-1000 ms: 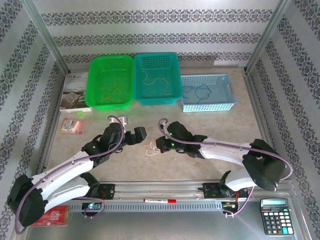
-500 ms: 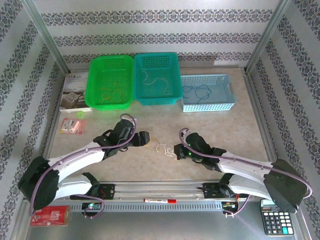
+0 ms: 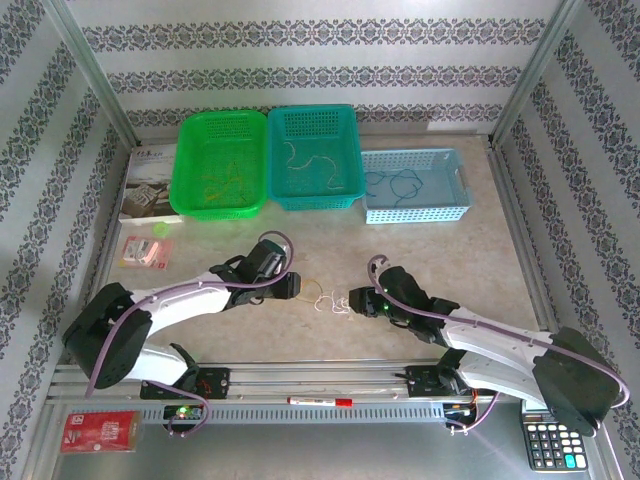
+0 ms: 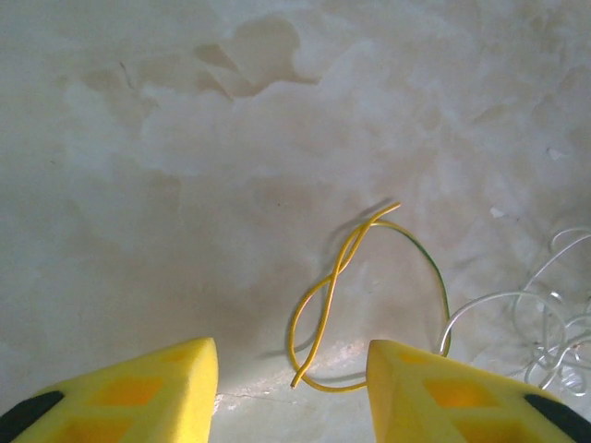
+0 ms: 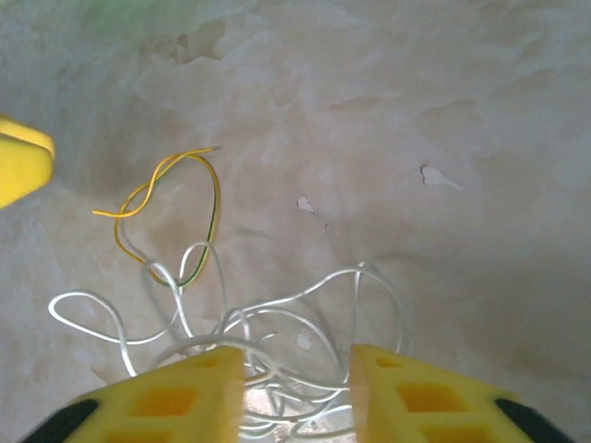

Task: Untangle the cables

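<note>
The cables lie on the table between my two grippers. A thin yellow-green wire (image 3: 309, 288) is looped on the left and a curly white tangle (image 3: 335, 303) on the right. In the left wrist view the yellow wire (image 4: 343, 258) crosses itself, and its free end lies between the spread yellow fingers of my left gripper (image 4: 294, 392), which is open. White strands (image 4: 499, 295) curl at the right edge. My right gripper (image 5: 297, 397) is open over the white tangle (image 5: 283, 300), strands lying loose between its fingers. The yellow-green wire (image 5: 218, 203) hooks through a white loop.
Three baskets stand at the back: green (image 3: 190, 165) with yellow wires, teal (image 3: 350, 160) with white wire, light blue (image 3: 455, 190) with blue wire. A booklet (image 3: 148, 190) and pink packet (image 3: 145, 252) lie left. A red marker (image 3: 320, 401) and calculator (image 3: 553, 445) sit at the near edge.
The right gripper pulled the white wire to the right, then opened and let it go. The left gripper moved right to the yellow wire and its jaws narrowed. The cables are spread wider.
</note>
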Tool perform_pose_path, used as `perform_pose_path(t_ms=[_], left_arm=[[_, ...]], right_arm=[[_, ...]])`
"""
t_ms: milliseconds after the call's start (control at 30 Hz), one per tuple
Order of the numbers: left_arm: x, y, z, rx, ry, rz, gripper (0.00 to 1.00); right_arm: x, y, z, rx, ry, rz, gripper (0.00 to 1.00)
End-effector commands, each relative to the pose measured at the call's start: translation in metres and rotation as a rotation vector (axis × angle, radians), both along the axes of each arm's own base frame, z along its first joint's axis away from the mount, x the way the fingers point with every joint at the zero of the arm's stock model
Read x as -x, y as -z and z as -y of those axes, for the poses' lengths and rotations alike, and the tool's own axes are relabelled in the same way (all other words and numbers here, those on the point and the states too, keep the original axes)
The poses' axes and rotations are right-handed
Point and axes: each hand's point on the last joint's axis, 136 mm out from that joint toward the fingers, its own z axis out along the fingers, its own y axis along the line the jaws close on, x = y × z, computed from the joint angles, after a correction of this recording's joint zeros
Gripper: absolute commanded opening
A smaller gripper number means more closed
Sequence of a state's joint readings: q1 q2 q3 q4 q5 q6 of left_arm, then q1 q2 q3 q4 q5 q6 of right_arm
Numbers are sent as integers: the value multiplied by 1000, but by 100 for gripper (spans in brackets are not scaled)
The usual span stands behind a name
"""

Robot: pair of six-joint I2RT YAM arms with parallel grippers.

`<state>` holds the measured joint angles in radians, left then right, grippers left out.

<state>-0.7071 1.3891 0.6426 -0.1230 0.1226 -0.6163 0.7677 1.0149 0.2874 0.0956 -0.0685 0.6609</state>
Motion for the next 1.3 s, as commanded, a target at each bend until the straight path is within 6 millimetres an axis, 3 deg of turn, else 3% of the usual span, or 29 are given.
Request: perform_pose_path(t_ms=[0, 67, 100, 233, 400, 500, 833, 1067, 1267], left_arm=[[1, -1, 6, -29, 31, 5, 43], [2, 2, 8, -34, 36, -2, 40], [2, 2, 9, -35, 38, -2, 39], [2, 6, 14, -38, 45, -11, 36], [3, 10, 17, -49, 54, -21, 35], [4, 14, 17, -57, 56, -27, 34], [6, 22, 11, -91, 38, -37, 38], [9, 26, 10, -100, 40, -46, 37], [10, 28, 11, -92, 44, -46, 29]], right_arm=[[-9, -27, -9, -59, 2, 40, 42], [-7, -30, -11, -70, -5, 41, 42], [-12, -44, -16, -94, -7, 63, 42], [-12, -60, -26, -116, -28, 89, 41], [-10, -73, -38, -133, -59, 104, 38], [-8, -74, -48, -136, -85, 98, 31], [-8, -40, -70, -102, -115, 46, 9], [-11, -10, -81, -78, -130, -3, 3], [-13, 12, -82, -52, -125, -33, 1]])
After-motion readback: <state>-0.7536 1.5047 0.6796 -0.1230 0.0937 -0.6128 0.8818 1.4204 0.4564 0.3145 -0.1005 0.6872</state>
